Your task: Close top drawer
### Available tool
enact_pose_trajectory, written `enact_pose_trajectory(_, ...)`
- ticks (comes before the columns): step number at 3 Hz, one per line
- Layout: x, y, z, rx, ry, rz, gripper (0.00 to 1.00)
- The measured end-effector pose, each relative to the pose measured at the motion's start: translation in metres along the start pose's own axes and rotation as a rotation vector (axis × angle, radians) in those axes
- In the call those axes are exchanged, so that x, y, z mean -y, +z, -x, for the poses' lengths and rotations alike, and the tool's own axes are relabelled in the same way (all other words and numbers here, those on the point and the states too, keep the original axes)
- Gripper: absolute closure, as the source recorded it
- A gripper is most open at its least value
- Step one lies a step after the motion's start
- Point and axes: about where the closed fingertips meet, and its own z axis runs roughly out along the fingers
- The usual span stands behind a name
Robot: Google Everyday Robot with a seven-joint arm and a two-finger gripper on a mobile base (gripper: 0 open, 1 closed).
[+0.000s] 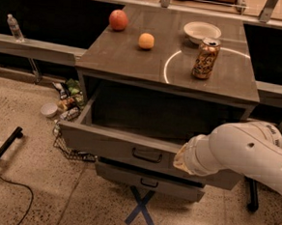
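The top drawer (105, 143) of the grey cabinet stands pulled out and looks empty inside. Its wide front panel carries a small black bar handle (146, 156) at the centre. My white arm (244, 153) reaches in from the right. My gripper (180, 158) is at the end of the arm, against the right part of the drawer's front panel, just right of the handle. The arm's wrist hides most of it.
A shorter lower drawer front (148, 181) sticks out slightly below. On the cabinet top (135, 61) are an apple (118, 20), an orange (146, 41), a white bowl (202, 30) and a can (205, 58). Litter and a small bowl (49, 110) lie at the left; a blue tape X (141, 209) marks the floor.
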Motion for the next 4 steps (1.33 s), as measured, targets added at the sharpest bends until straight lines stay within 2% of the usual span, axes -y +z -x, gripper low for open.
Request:
enact_pose_trajectory(1,0.000,0.000,0.000,0.001,0.000,0.000,1.00)
enact_pose_trajectory(2,-0.001,0.004,-0.003,0.000,0.009,-0.040,1.00)
enact_pose_trajectory(3,-0.016,0.005,-0.022,-0.021,-0.009,-0.122,1.00)
enact_pose_trajectory(4,-0.014,-0.005,-0.048,-0.011,-0.081,-0.291,1.00)
